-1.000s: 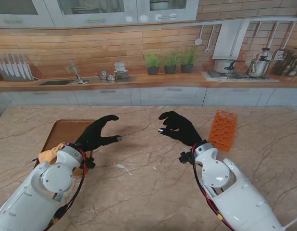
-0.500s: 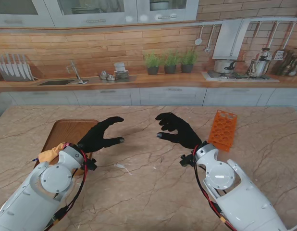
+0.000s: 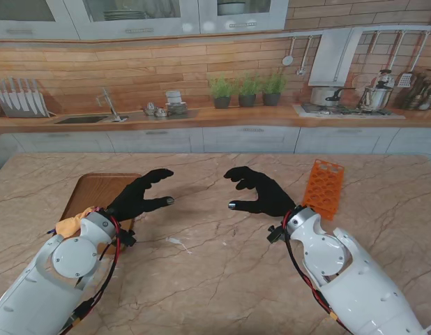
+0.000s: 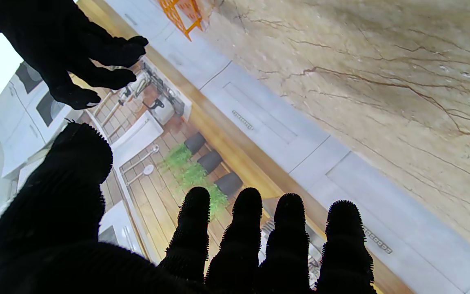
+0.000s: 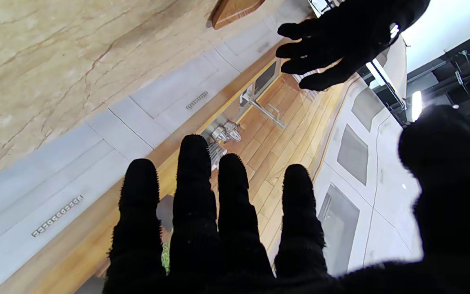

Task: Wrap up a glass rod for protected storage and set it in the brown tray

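The brown tray lies at the left of the marble table, its near end hidden by my left arm. An orange-yellow cloth bunches beside my left wrist at the tray's near edge. A small pale sliver rests on the table between my arms, too small to tell whether it is the glass rod. My left hand and right hand hover above the table, palms facing each other, fingers spread and holding nothing. The left wrist view shows the left hand's fingers apart. The right wrist view shows the right hand's fingers apart.
An orange tube rack stands to the right of my right hand and appears again as the rack in the left wrist view. A kitchen counter with sink, plants and stove runs along the far wall beyond the table.
My right hand has drifted slightly left and lowered its thumb, while its forearm swung right. My left hand has barely moved. Both stay empty.
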Action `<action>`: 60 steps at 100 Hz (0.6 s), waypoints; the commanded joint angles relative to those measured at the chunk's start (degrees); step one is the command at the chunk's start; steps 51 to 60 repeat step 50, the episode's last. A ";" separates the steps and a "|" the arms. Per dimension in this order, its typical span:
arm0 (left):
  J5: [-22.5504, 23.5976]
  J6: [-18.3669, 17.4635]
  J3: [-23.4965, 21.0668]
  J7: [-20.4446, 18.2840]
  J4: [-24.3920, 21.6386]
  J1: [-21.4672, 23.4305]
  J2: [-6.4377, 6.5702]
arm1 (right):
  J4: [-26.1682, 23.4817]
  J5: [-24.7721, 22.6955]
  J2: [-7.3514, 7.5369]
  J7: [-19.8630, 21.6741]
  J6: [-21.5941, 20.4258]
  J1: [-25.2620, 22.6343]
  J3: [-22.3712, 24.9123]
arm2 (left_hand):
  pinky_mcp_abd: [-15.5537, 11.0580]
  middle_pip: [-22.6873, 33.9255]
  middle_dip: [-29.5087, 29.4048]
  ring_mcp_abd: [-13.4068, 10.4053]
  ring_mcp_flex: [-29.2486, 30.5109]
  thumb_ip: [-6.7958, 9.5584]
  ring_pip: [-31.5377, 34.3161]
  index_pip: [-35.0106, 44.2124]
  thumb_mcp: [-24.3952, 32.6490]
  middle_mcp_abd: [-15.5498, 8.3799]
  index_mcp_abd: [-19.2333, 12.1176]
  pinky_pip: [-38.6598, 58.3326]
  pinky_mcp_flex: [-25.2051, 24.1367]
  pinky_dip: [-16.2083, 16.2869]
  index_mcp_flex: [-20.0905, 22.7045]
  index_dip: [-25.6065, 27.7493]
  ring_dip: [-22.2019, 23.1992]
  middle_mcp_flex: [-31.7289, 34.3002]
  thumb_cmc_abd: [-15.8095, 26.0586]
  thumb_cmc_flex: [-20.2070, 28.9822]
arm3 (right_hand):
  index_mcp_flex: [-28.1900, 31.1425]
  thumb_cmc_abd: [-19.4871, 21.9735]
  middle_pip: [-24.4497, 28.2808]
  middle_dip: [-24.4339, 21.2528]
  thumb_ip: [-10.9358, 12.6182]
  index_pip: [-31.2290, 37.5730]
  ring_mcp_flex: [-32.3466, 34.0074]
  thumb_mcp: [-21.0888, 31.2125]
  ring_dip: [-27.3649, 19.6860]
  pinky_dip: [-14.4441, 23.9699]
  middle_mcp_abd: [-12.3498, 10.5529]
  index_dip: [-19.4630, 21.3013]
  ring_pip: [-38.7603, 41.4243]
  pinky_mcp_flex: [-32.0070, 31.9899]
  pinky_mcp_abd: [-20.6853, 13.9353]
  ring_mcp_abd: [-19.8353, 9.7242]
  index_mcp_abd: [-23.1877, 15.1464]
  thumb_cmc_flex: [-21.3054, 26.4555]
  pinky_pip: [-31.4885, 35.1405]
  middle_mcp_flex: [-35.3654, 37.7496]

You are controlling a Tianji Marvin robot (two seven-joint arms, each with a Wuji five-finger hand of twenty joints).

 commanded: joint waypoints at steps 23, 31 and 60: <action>0.78 -0.97 -1.08 0.21 0.04 0.89 0.06 | -1.36 -0.34 -0.43 -1.08 1.10 -1.55 -0.11 | 0.47 -1.82 -0.21 0.03 1.05 0.46 -0.54 -2.28 0.40 -0.08 -1.60 1.82 -0.69 -0.50 0.78 -0.06 0.15 0.65 -2.07 -0.84 | -0.71 -1.52 -0.87 -0.02 0.48 -0.05 -0.88 0.03 -0.11 2.09 -1.23 -0.16 -0.87 0.35 -0.91 -1.48 -1.45 -4.29 -1.82 -0.13; 0.85 -1.01 -1.32 0.17 0.06 1.04 0.08 | -0.98 -0.52 -0.55 -1.58 0.93 -1.26 -0.35 | 0.50 -1.87 -0.19 -0.02 1.13 0.46 -0.55 -2.32 0.37 -0.17 -1.66 2.12 -0.73 -0.50 0.92 -0.03 0.17 0.71 -2.06 -0.83 | -0.71 -1.56 -0.79 0.05 0.48 -0.06 -0.82 0.30 0.03 2.27 -1.22 -0.16 -0.71 0.42 -0.93 -1.51 -1.39 -4.59 -1.85 -0.07; 0.03 -1.57 -1.24 -0.18 0.54 0.59 0.07 | -1.32 -1.06 -0.46 -1.63 1.12 -1.78 -0.39 | 0.64 -1.99 -0.18 -0.01 1.25 0.47 -0.62 -2.50 0.41 -0.16 -1.74 2.69 -1.10 -0.60 0.96 0.00 0.21 0.84 -2.15 -0.73 | -0.53 -1.70 -0.66 0.14 0.50 0.04 -0.77 0.87 0.21 2.61 -1.14 -0.13 -0.49 0.49 -0.89 -1.45 -1.43 -4.98 -1.96 0.13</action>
